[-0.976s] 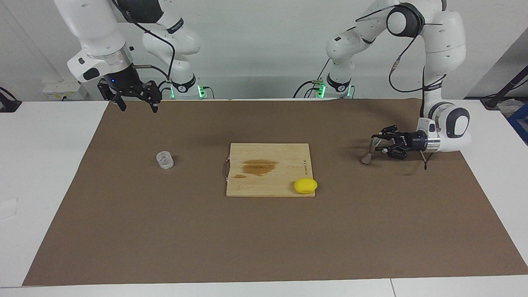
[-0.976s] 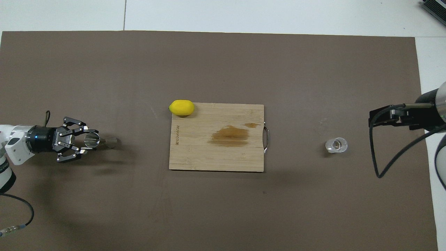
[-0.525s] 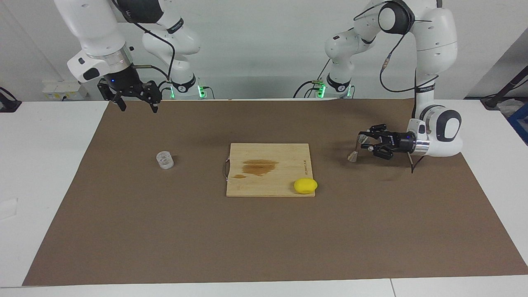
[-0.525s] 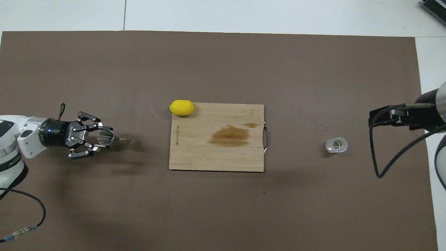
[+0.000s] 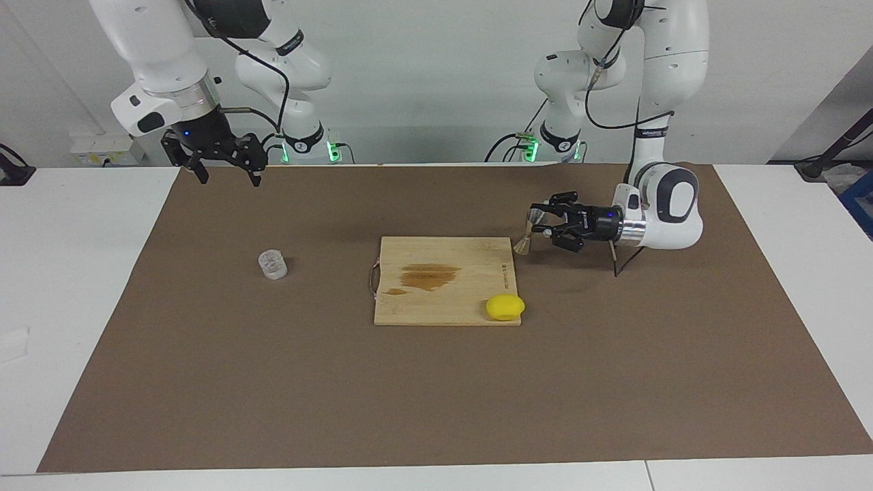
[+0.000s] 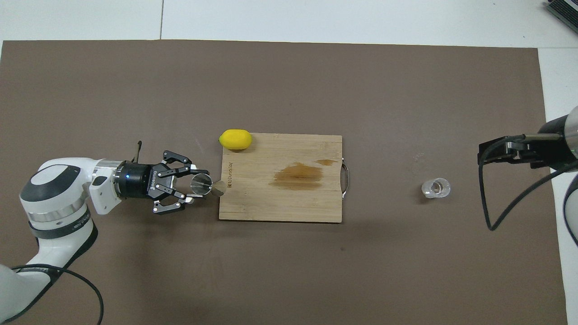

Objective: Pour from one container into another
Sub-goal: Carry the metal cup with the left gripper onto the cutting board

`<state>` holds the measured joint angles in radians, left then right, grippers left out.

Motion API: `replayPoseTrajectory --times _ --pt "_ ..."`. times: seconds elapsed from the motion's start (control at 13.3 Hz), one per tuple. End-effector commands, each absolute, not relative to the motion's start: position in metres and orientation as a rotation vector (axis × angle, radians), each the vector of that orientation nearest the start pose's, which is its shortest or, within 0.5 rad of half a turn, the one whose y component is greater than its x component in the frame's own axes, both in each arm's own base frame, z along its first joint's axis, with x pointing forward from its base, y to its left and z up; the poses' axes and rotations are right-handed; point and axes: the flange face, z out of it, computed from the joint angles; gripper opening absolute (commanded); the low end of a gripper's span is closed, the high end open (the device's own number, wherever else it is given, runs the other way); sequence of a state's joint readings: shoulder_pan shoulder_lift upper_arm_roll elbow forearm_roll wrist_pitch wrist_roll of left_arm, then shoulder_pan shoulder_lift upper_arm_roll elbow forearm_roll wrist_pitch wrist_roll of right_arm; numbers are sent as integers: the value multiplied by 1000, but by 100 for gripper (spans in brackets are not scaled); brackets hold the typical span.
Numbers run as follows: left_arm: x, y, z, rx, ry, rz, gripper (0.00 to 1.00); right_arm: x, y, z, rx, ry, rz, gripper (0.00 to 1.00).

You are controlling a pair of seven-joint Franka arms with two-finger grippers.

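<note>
Beside the board's (image 6: 280,178) printed edge, left pincer (image 6: 195,186) grips jigger (image 6: 207,185).

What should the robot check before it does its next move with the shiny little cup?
1. Left gripper shut on the jigger: ok.
2. Jigger up off the mat, at the edge of the cutting board: ok.
3. Jigger upright: not ok, it leans.
4. Glass cup standing on the mat toward the right arm's end: ok.
5. Right gripper open, waiting up in the air, not near the glass cup: ok.
6. Lemon out of the way, on the board's corner: ok.
7. Anything inside the jigger: cannot tell.
</note>
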<state>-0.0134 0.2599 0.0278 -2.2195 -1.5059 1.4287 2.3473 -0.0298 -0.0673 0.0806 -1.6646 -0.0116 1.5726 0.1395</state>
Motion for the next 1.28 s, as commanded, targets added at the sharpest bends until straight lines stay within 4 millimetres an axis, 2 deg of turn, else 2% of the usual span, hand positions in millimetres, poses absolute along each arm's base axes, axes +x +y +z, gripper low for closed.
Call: replayPoseTrajectory --times 0.0,0.15,0.38,0.6,0.83,1.05,1.13,1.2 --pt "487 -155 306 1203 -1100 1062 30 527 25 619 -3132 133 28 99" --pt "487 -192 305 1232 -1070 1089 30 527 25 619 -3132 133 28 99" --pt "481 -235 301 1279 -1044 1103 30 527 25 619 -3132 133 28 99" --pt "486 -264 295 1367 -1037 1135 30 527 25 619 -3132 133 25 99" --pt "484 -303 295 1437 -1005 1171 30 527 25 619 -3132 133 28 99" --pt "486 -334 297 1475 -1006 1216 29 527 25 619 -3132 133 28 99" --pt "486 -343 295 1471 -1002 1215 29 527 25 619 -3132 133 25 99" --pt "483 -347 281 1482 -998 1215 29 527 25 619 -3132 133 28 99"
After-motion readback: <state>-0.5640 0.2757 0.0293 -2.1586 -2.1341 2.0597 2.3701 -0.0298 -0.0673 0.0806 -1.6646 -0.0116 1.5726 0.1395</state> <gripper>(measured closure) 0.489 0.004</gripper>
